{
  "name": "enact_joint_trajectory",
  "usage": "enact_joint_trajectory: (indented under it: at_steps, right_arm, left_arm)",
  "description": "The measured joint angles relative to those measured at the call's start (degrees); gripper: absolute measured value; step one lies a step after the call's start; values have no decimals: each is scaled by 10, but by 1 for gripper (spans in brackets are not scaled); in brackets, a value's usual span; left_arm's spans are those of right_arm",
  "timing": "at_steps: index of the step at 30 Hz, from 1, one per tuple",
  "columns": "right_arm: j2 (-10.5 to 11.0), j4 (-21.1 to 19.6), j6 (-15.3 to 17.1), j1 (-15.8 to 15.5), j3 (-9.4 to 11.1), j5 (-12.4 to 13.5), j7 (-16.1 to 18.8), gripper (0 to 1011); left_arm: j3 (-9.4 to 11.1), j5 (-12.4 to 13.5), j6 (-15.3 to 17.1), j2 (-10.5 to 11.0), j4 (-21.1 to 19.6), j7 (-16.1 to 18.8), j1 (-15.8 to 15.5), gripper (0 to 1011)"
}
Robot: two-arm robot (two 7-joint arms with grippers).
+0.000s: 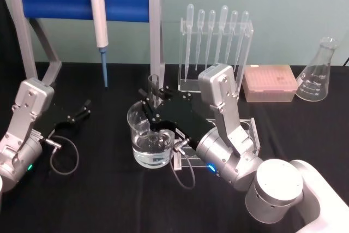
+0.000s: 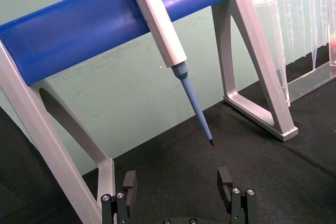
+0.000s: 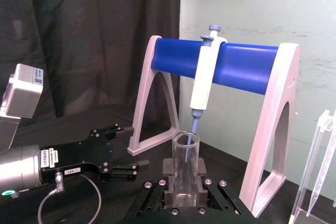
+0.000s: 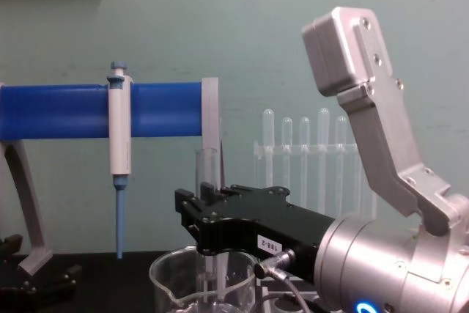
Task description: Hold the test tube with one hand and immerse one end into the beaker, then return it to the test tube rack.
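Starting with head view: right gripper (image 1: 154, 105) out over beaker (image 1: 133, 121), fingers clamped on tube (image 1: 154, 83). Tube upright, lower end down inside beaker, open rim standing above the clamp. Clear liquid in beaker bottom; can't tell whether tip is wetted. Left gripper (image 1: 83, 110) idle low over bench (image 1: 109, 189), well left of beaker, below pipettor (image 1: 100, 20). Clear rack (image 1: 252, 129) just beside right arm.

Left wrist view: left fingers (image 2: 226, 179) spread wide, holding nothing.

Right wrist view: fingers (image 3: 201, 170) pinching tube (image 3: 186, 153) from both sides; rim well clear above the pinch.

Chest view: tube (image 4: 207, 170) vertical through right gripper (image 4: 205, 214), bottom section visible through beaker wall (image 4: 172, 280).

Handling call: thin glass, so light, stiff, slick, likely slicker once wet. Brittle under side load or over-squeeze. Best hold on the straight wall, mid to upper length, never the rim; moderate force only. Straight vertical lift until tip clears beaker rim, then across to rack, no contact with beaker wall.
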Motion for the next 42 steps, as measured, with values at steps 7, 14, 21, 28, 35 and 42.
enact_joint_trajectory:
  at_steps: [7, 14, 21, 28, 35, 42]
  right_arm:
    - [-1, -3, 4, -4, 3, 0, 0, 227]
    - [-1, -3, 4, -3, 2, 0, 0, 226]
    - [-1, -3, 4, -3, 2, 0, 0, 226]
    - [-1, -3, 4, -3, 2, 0, 0, 226]
    - [-1, -3, 3, -2, 2, 0, 0, 226]
    - [-1, -2, 3, -2, 2, 0, 0, 226]
  left_arm:
    - [0, 0, 0, 0, 0, 0, 0, 1000]
    - [0, 0, 0, 0, 0, 0, 0, 1000]
    - [0, 0, 0, 0, 0, 0, 0, 1000]
    - [0, 0, 0, 0, 0, 0, 0, 1000]
    - [0, 0, 0, 0, 0, 0, 0, 1000]
    - [0, 0, 0, 0, 0, 0, 0, 1000]
